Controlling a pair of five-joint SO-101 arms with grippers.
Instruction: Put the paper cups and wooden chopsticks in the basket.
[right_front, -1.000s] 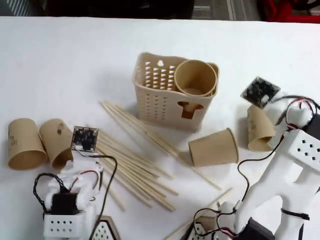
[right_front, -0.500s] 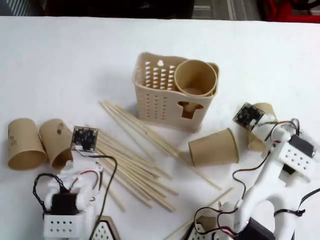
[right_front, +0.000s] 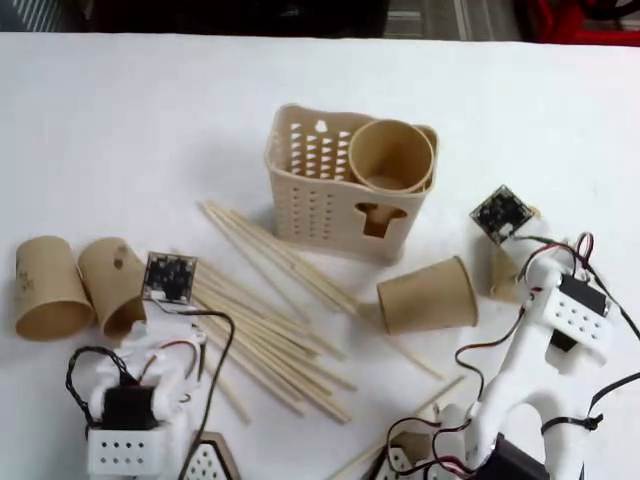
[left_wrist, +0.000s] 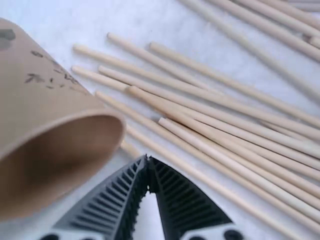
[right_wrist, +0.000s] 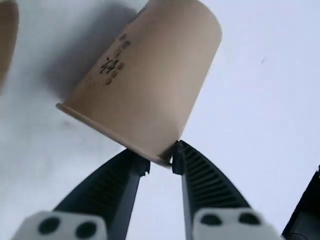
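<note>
Plain white surface (right_front: 120, 120) below a dim strip of room.
Matte and even, runs edge to edge across the high view and carries soft grey shadows here and there. Ends at a straight far edge, with a dark band (right_front: 240, 15) of the room just beyond. Within that band: a pale slatted patch (right_front: 30, 12) at one corner, a lighter grey strip (right_front: 425, 18) past the middle, and a red shape (right_front: 585, 20) at the opposite corner, too cropped to identify.
</note>
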